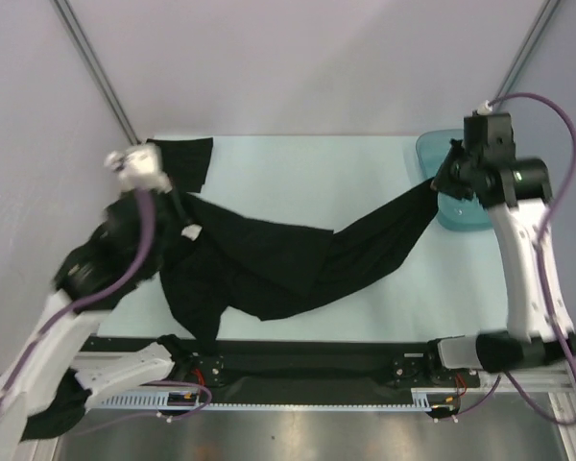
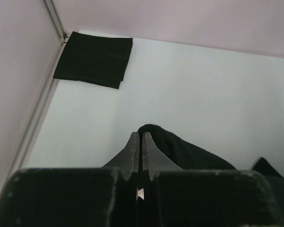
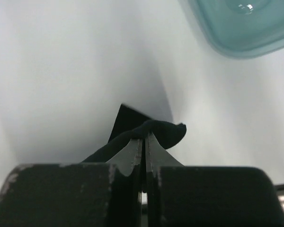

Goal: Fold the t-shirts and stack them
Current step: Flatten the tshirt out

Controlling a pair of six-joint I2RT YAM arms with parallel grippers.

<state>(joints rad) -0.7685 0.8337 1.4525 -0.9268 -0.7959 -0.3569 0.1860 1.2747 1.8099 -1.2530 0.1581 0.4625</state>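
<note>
Cloth fills the near half of the scene: a loose black cloth t-shirt [image 1: 288, 259] lies rumpled across the middle of the pale flat table [image 1: 298, 173], one part sagging toward the near edge and the rest drawn out in a slanting band from left to right; it is not spread flat, and no clean fold shows in it. The left gripper [image 2: 140, 138] has its two fingers pressed tight together, apparently on a pinch of that shirt's left end, with black cloth bulging just past the tips. The right gripper [image 3: 144, 139] is clamped just as tightly, with a knot of the same cloth caught between its fingers and lifted off the table, so the shirt hangs stretched between the two arms.

Farther back, in the far-left corner by the frame post, a folded black cloth t-shirt [image 1: 184, 158] lies as a neat flat rectangle; at the far right a translucent teal plastic tray [image 1: 458, 206] sits just beside the raised end of the loose shirt.

By my reading, one shirt is finished and serves as the base of the stack; the second is only gripped, so spreading, folding and stacking it remain. Dark cloth by the left arm's base may be more shirts; I cannot tell.
</note>
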